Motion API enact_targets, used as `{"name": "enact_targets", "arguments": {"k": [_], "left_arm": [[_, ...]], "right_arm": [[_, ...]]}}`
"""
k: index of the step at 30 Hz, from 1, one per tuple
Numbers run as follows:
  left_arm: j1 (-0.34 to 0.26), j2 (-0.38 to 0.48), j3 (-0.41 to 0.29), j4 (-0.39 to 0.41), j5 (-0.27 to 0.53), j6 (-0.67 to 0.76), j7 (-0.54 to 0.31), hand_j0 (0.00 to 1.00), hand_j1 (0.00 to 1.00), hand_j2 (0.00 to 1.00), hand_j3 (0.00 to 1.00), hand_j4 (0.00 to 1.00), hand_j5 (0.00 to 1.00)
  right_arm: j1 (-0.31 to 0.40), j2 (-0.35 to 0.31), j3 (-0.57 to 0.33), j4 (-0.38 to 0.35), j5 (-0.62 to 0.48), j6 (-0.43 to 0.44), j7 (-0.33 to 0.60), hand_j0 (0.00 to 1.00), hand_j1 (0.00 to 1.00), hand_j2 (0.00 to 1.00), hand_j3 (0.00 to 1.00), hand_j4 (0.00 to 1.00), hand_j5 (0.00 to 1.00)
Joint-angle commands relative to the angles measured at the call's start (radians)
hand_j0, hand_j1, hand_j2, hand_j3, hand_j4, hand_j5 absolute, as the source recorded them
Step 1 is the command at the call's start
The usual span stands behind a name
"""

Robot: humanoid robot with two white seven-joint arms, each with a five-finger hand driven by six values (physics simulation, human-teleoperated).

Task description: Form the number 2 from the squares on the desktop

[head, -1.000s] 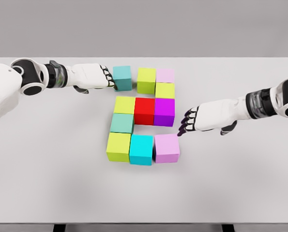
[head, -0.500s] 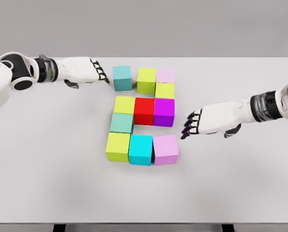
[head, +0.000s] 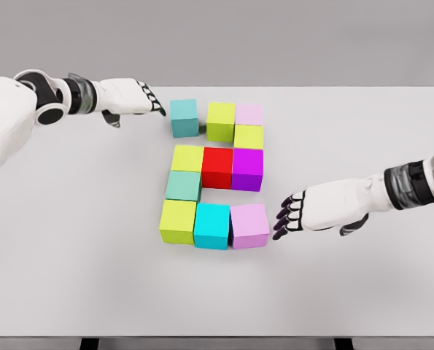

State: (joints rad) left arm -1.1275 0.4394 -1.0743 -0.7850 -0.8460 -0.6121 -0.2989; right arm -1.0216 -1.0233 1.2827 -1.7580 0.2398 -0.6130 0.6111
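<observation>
Step in hand: closing the gap in the top row, judged from the layout; the teal cube (head: pixel 184 117) sits apart from the lime-green cube (head: pixel 221 120), so the figure's top bar is not yet joined.
Left hand: the left hand (head: pixel 138 100) is just left of the teal cube, fingers extended, gripping nothing, not clearly touching it.
Doing it well: a flat, level push along the row, low on the cube's left face, should slide it flush without turning it; stopping at contact avoids shoving the lime-green cube and the pale pink cube (head: pixel 249 114) out of line.
Right hand: the right hand (head: pixel 295 213) rests just right of the lilac cube (head: pixel 249 224), fingers loosely spread, empty; whether the fingertips touch it cannot be told.
Task cubes: the rest of the 2 lies packed mid-table, with the red cube (head: pixel 218 166) central and the cyan cube (head: pixel 212 225) in the bottom row.
Containers: none visible; every cube stands directly on the white table (head: pixel 362 284).
</observation>
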Motion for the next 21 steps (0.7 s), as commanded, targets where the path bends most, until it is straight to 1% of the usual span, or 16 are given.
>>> {"name": "enact_targets", "arguments": {"k": [1, 7, 12, 19, 21], "left_arm": [[0.0, -0.008, 0.004, 0.021, 0.002, 0.001, 0.0, 0.93, 0.93, 0.93, 0.93, 0.93, 0.93], [-0.002, -0.022, 0.004, 0.024, 0.002, 0.001, 0.0, 0.93, 0.93, 0.93, 0.93, 0.93, 0.93], [-0.008, -0.042, 0.004, 0.043, 0.002, 0.001, 0.0, 0.93, 0.93, 0.93, 0.93, 0.93, 0.93], [-0.009, -0.044, 0.004, 0.047, 0.002, 0.001, 0.0, 0.94, 0.94, 0.94, 0.94, 0.94, 0.94], [-0.009, -0.044, 0.004, 0.062, 0.002, 0.001, 0.0, 0.94, 0.94, 0.94, 0.94, 0.94, 0.94]], "right_arm": [[0.0, -0.011, 0.0, -0.001, -0.031, 0.002, 0.0, 1.0, 1.0, 1.0, 1.0, 1.0, 1.0], [0.0, -0.009, 0.001, -0.003, -0.031, 0.002, 0.0, 1.0, 1.0, 1.0, 1.0, 1.0, 1.0], [0.0, -0.006, 0.003, -0.008, -0.03, 0.002, 0.0, 1.0, 1.0, 1.0, 1.0, 1.0, 1.0], [0.0, 0.002, 0.007, -0.008, -0.03, 0.002, 0.0, 1.0, 1.0, 1.0, 1.0, 1.0, 1.0], [0.0, 0.003, 0.007, -0.008, -0.03, 0.002, 0.0, 1.0, 1.0, 1.0, 1.0, 1.0, 1.0]]}}
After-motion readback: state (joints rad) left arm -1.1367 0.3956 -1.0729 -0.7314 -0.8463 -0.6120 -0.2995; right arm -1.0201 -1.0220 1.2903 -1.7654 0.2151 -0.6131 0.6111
